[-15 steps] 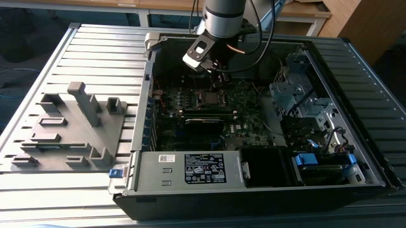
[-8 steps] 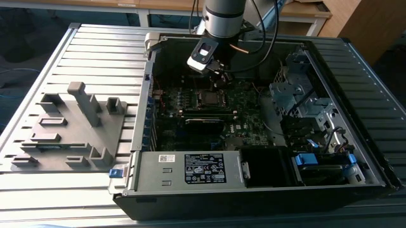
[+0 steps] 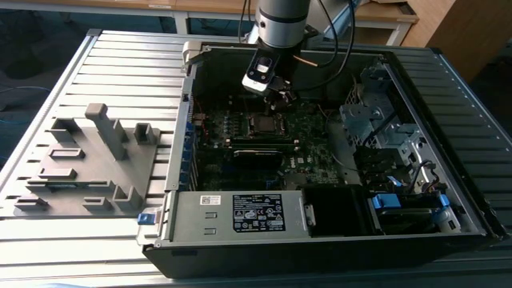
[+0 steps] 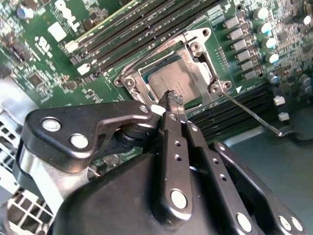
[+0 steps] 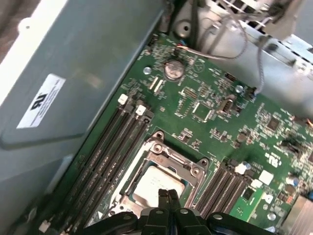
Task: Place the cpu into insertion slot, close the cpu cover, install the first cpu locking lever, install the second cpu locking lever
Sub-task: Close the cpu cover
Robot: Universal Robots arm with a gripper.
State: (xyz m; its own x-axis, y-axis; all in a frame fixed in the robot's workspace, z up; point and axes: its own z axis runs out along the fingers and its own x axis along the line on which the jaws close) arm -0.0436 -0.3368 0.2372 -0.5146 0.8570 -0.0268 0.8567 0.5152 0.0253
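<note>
The jaws are being held closed and empty just above the cpu [image 4: 168, 81], which is being cradled in the insertion slot [image 4: 146, 73] beneath the lowered cpu cover [image 4: 198, 46]. The locking lever [image 4: 249, 113] beside them is being left unlatched; a nudge could spring the cover.

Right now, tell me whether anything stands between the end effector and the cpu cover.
Nothing visible does. In the second wrist view the end effector, fingers shut, is right at the edge of the cpu cover, which frames the cpu; no cable or part crosses between them.
</note>
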